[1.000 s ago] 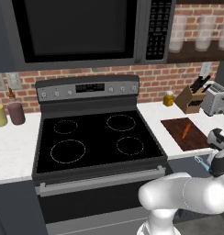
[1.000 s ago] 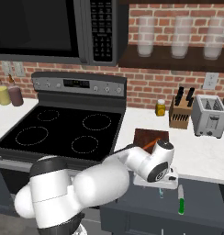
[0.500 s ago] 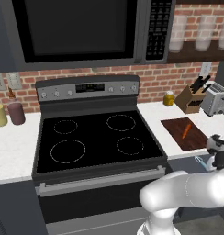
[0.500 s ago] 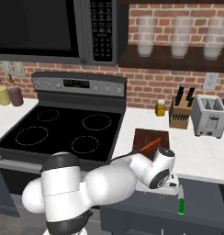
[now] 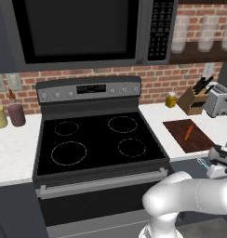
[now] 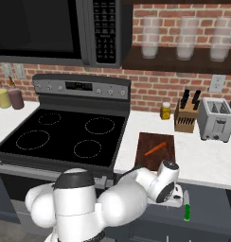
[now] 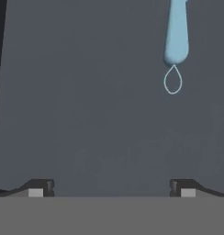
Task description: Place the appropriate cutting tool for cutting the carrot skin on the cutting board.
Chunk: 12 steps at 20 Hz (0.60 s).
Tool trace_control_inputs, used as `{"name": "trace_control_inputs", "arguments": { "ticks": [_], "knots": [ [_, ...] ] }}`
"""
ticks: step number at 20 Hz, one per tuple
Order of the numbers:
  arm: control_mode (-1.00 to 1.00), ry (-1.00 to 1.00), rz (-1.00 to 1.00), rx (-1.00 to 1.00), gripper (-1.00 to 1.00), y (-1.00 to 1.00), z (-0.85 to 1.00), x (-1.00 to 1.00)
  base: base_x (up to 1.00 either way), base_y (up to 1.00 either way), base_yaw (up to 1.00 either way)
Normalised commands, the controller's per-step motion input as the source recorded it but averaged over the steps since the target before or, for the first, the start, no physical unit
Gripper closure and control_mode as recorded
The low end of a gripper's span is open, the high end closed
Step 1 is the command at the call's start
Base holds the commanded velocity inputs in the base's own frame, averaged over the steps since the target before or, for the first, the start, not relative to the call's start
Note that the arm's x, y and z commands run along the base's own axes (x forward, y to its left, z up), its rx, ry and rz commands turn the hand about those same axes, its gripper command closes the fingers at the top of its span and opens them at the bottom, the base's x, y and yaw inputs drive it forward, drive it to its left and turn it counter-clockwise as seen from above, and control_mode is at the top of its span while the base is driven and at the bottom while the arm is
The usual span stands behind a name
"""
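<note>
From the left base view, the flat dark reddish-brown wooden cutting board (image 5: 187, 134) lies on the white tabletop (image 5: 155, 115) to the right of the black glass stovetop (image 5: 99, 142), with the small orange tapered carrot (image 5: 189, 132) resting on it. Just past the near edge of the board, a sliver of the slim light blue peeler (image 5: 202, 163) shows beside the robot's hand at the right border. From the right base view, the same board (image 6: 156, 150) carries the carrot (image 6: 156, 149) lying slantwise, and a tan wooden knife block with black handles (image 6: 186, 119) and a silvery toaster (image 6: 216, 120) stand well behind it; the hand hangs low in front of the tabletop's edge, beside a small green-handled tool (image 6: 187, 211), and the jaws cannot be read from here. In the hand view, the gripper (image 7: 111, 188) has its two dark tips set wide apart with nothing between them, over a plain dark grey surface. The peeler (image 7: 176, 34) lies ahead and off to the right of the gripper's midline, its long axis running away from the tips, its thin wire loop nearest. I judge the coming move needs a shift toward the right tip's side and forward before the jaws can straddle the handle.
</note>
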Motion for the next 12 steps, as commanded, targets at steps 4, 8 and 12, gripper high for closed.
{"name": "trace_control_inputs", "arguments": {
  "ticks": [4, 8, 12],
  "knots": [
    [-1.0, 0.03, 0.0, 0.0, -1.0, 0.0, -0.24, -0.06, 0.0, 0.0, 0.0],
    [-1.0, 0.06, 0.0, 0.0, -1.0, 0.0, -0.2, 0.0, 0.0, 0.0, 0.0],
    [-1.0, 0.11, 0.0, 0.0, -1.0, 0.0, -0.12, -0.03, 0.0, 0.0, 0.0]
  ]
}}
